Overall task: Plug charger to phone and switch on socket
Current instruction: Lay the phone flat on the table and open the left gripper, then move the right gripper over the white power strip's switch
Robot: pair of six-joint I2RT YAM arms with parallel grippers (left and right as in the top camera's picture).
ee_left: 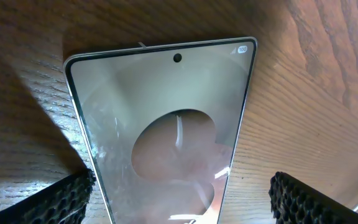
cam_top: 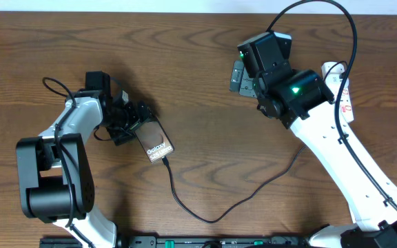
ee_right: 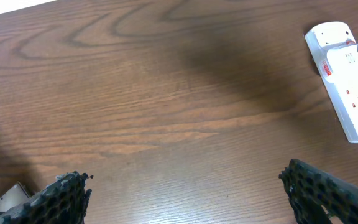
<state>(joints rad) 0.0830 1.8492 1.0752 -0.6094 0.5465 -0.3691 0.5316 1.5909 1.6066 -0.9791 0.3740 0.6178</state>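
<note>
The phone [cam_top: 156,144] lies flat on the table, dark with white "Galaxy" lettering. It fills the left wrist view [ee_left: 166,124], screen up. My left gripper [cam_top: 135,121] is open and straddles the phone's near end [ee_left: 182,186], its left finger close against the edge and its right finger apart. The charger [cam_top: 205,219], a thin black cable, runs from the phone's far end in a loop towards the right arm; whether its tip is seated I cannot tell. My right gripper [cam_top: 238,76] is open and empty over bare wood [ee_right: 185,186]. The socket [cam_top: 347,103] lies partly under the right arm and shows in the right wrist view [ee_right: 347,81].
The wooden table [cam_top: 198,41] fills all views. The thick black robot cable [cam_top: 353,27] arcs over the right arm near the socket. The left arm's base [cam_top: 47,179] stands at the front left.
</note>
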